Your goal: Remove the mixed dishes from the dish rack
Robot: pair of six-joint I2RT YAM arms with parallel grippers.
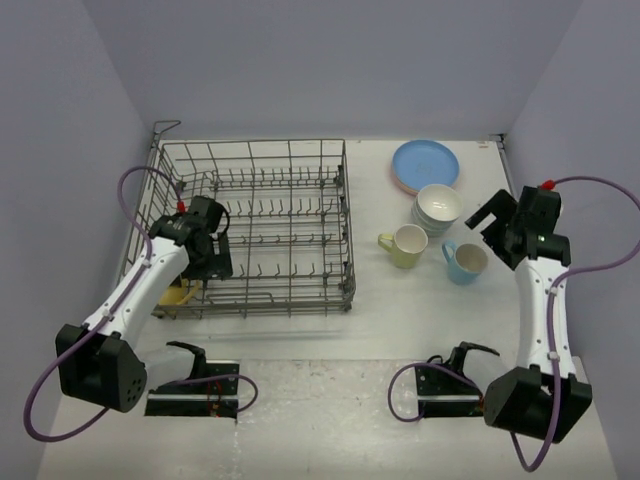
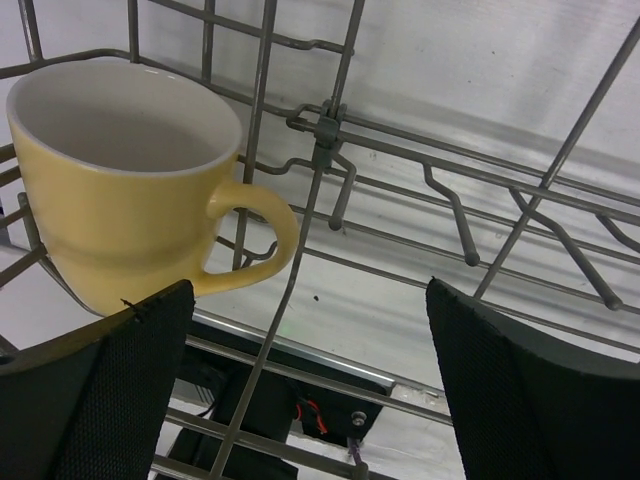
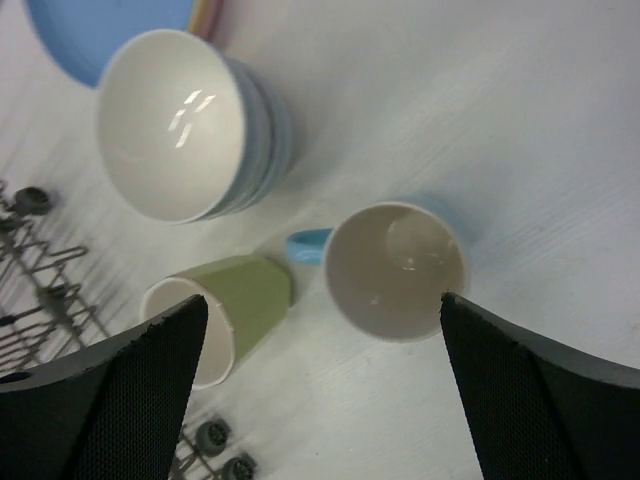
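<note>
Main risk: a rack wire (image 2: 262, 350) runs straight through the gap of my left gripper (image 2: 300, 330), so squeezing here could pinch wire along with china, and a lift would then drag the dish rack (image 1: 350, 220) or snag the handle. The second risk is nudging: the yellow mug (image 2: 130, 180) sits tilted among the wires, and a push from the fingertip could rock it deeper into the corner. The left gripper is spread wide and grasps nothing. In the wrist view the mug lies at 10 o'clock from the gap, base just beside the 8 o'clock fingertip, handle pointing to 3 o'clock; from above it occupies the rack's near-left corner. My right gripper (image 3: 320, 298) is also spread and empty, hovering over the light blue mug (image 3: 395, 270), which is already out of the rack.
</note>
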